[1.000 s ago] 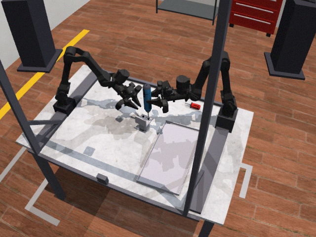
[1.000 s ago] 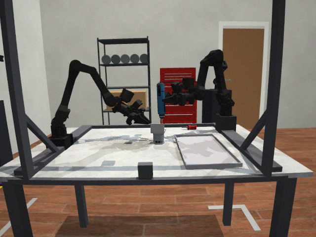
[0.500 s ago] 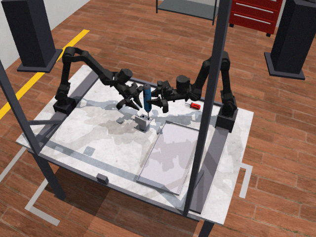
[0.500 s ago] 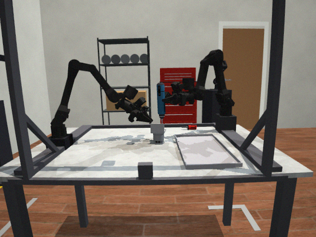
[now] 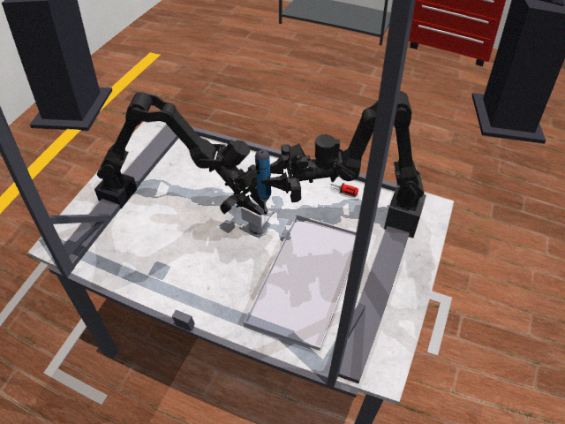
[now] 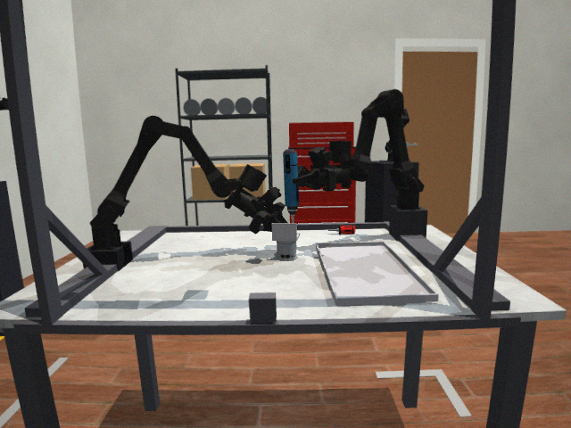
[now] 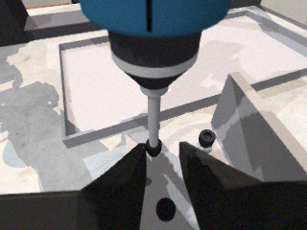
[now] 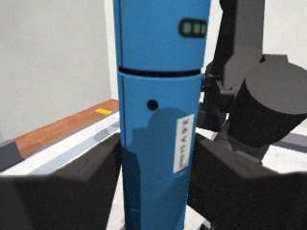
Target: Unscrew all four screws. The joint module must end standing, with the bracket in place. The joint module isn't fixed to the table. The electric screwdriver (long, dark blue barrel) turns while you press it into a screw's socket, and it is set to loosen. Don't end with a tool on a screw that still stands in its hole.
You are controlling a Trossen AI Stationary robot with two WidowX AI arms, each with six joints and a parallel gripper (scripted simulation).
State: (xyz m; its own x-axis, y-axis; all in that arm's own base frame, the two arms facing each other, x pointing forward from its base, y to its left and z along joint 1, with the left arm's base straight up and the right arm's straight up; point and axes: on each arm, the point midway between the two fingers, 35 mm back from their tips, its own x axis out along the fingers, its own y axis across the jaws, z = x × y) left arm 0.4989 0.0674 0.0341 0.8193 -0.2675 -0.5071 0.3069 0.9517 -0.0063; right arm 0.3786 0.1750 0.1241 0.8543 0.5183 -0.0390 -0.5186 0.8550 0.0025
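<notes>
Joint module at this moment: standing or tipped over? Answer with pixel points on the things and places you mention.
Standing. The joint module (image 5: 258, 228) (image 6: 286, 249) rests on its round base, upright on the table (image 5: 182, 274) (image 6: 221, 276), with the electric screwdriver (image 5: 262, 175) (image 6: 290, 179) above it.

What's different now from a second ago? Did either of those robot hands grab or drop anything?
The left gripper has moved down and inward, toward the top of the bracket. I see nothing grabbed or dropped. The right gripper still holds the blue electric screwdriver upright, and the red tool lies where it was.
</notes>
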